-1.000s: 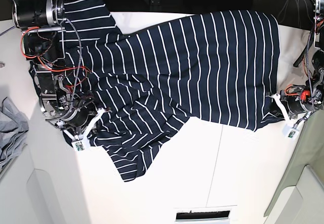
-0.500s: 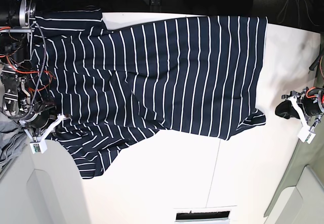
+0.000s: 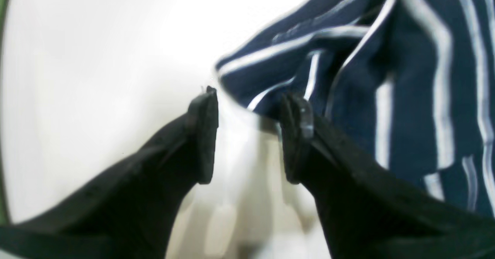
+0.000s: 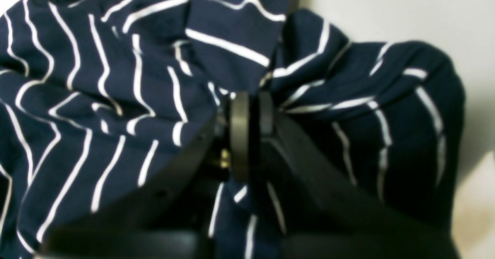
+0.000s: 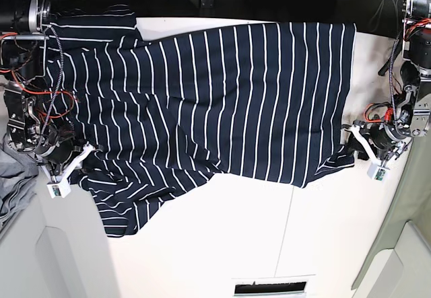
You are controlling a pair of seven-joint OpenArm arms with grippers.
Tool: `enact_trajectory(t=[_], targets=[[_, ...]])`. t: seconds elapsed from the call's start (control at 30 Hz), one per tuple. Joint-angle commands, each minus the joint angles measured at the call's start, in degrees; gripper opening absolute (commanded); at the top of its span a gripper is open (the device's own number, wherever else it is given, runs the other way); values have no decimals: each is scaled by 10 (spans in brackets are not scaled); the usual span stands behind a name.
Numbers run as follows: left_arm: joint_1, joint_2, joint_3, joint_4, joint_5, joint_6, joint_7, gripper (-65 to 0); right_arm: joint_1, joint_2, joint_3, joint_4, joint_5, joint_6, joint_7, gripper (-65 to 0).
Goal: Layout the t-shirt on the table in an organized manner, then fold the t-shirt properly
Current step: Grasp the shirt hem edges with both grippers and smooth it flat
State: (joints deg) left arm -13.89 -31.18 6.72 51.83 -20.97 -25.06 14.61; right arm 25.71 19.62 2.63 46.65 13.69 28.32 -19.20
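One dark navy fabric t-shirt with thin white stripes (image 5: 222, 103) lies spread across the far half of the one large flat white table (image 5: 222, 244), its long axis running side to side in the base view. Two grippers work it. The right gripper (image 4: 250, 135) has its jaws clenched on a bunched fold of the t-shirt, while the left gripper (image 3: 249, 135) has its jaws parted and empty, one black finger (image 3: 296, 135) touching the cloth's edge.

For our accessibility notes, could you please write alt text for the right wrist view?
The right gripper, jaws nearly closed, pinches a bunched fold of the t-shirt, dark navy with thin white stripes. The white table shows at upper right.
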Motion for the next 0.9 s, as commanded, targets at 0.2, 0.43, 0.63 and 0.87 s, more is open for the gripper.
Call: enact_trajectory(t=[0.2,0.43,0.63,0.87], targets=[[-63,39,-4,-91,-6,4,-23,-520,1,-10,3,11,9,6,9,-650],[-99,34,-4,-73,-19,-1,-54,-650,-2,-16,3,12,8,6,9,-650],[-170,30,-4,-16,-76,-85,-44,-650,-2,-16,3,12,2,6,9,-650],[-192,14,-4,12,-80,-108,-40,-650,-2,-15,3,11,-10,6,-3,-650]])
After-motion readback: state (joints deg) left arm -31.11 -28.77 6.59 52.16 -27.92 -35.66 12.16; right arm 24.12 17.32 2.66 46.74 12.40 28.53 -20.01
